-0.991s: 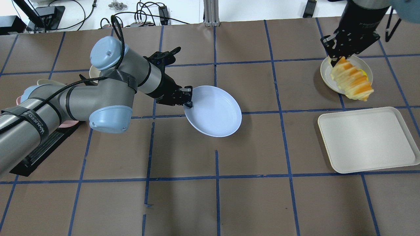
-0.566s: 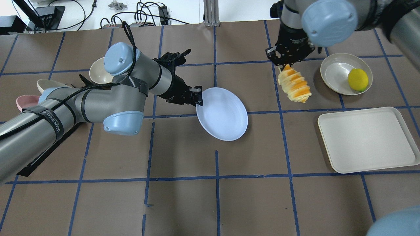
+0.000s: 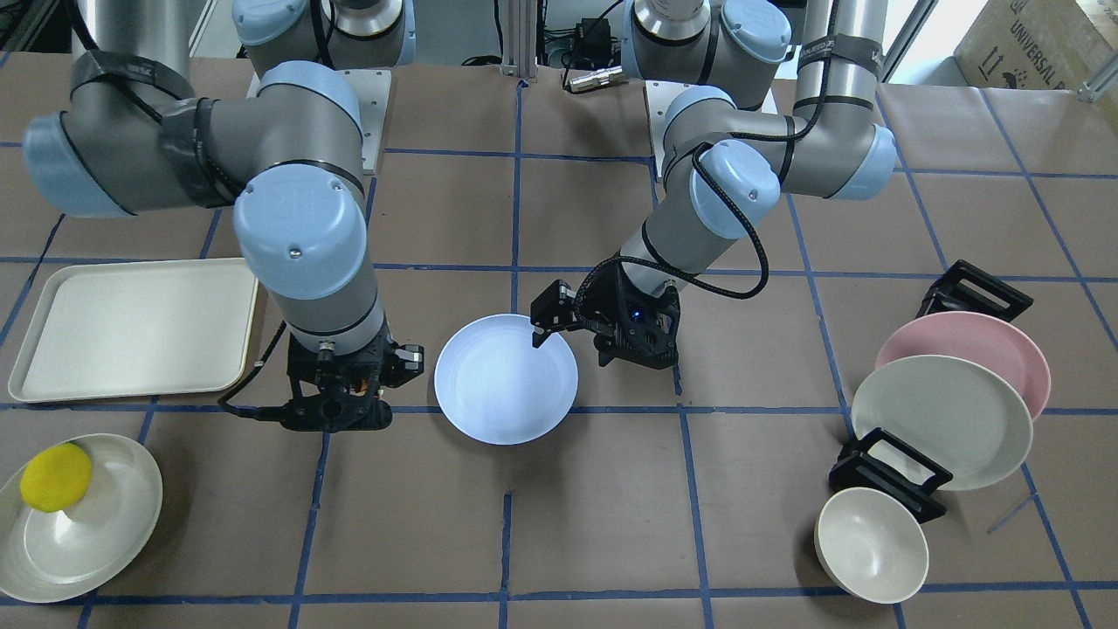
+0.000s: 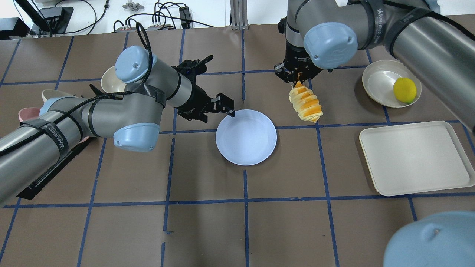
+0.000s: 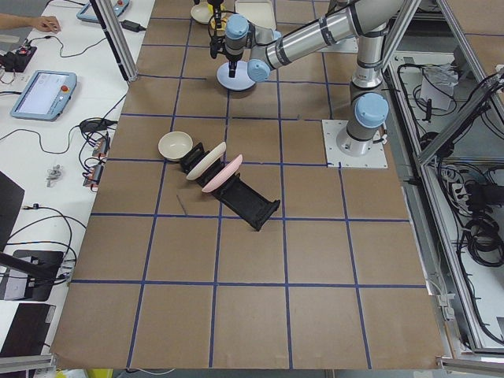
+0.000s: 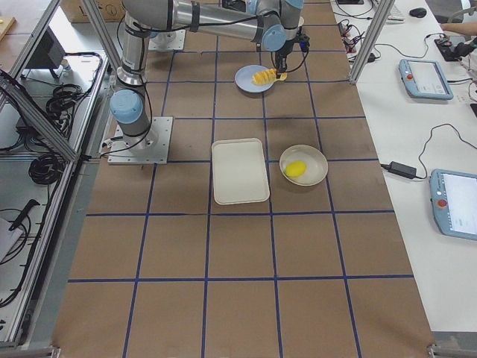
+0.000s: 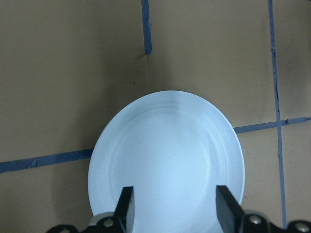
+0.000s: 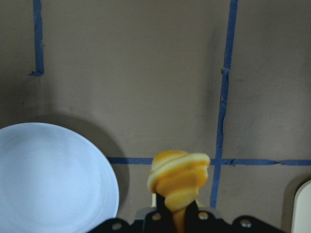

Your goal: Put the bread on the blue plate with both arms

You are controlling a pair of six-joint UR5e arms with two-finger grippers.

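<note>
While the right gripper (image 4: pixel 298 80) pinches the upper end of the bread (image 4: pixel 306 105), the bread hangs below it, at about 2 o'clock from the plate (image 4: pixel 246 142) in the overhead view and apart from it. The plate lies flat on the table (image 4: pixel 282 230). The left gripper (image 7: pixel 175 213) sits at the plate's 10 o'clock rim, fingers spread and holding nothing; contact with the rim cannot be determined.

Step in hand, as judged: carrying the bread to the plate. The next move calls for travel toward 8 o'clock until the bread is over the plate's centre, then lowering it before the right gripper lets go.
</note>
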